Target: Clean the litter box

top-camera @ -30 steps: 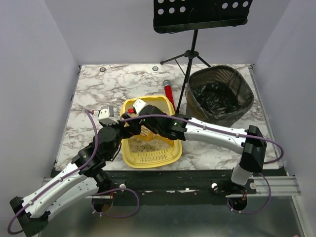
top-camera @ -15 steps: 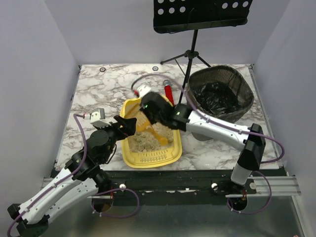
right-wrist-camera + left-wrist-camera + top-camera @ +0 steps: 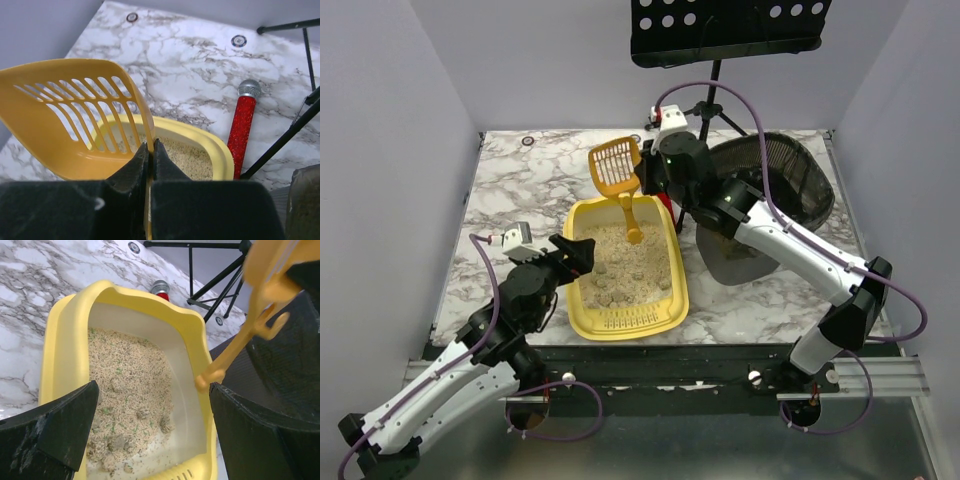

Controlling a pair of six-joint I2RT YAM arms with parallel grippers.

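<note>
The litter box (image 3: 574, 292) is a yellow tray with beige litter and several clumps, at the table's near middle; its rim also shows in both wrist views (image 3: 65, 335) (image 3: 212, 145). My right gripper (image 3: 653, 178) (image 3: 151, 144) is shut on the side edge of an orange-yellow slotted scoop (image 3: 614, 164) (image 3: 60, 125), held in the air above the box's far end. The scoop's handle (image 3: 235, 350) hangs down toward the litter. No clump shows in the scoop. My left gripper (image 3: 577, 252) (image 3: 154, 390) is open beside the box's left wall, looking over the litter.
A black mesh bin with a dark liner (image 3: 790, 190) stands at the right, partly behind my right arm. A red microphone (image 3: 242, 125) (image 3: 160, 288) lies past the box's far end. A music stand (image 3: 720, 30) rises at the back, its tripod legs (image 3: 285, 137) near the bin.
My right gripper has lifted the scoop from above the litter and swung it up and back, over the box's far end. My left arm has hardly moved from the box's left side.
</note>
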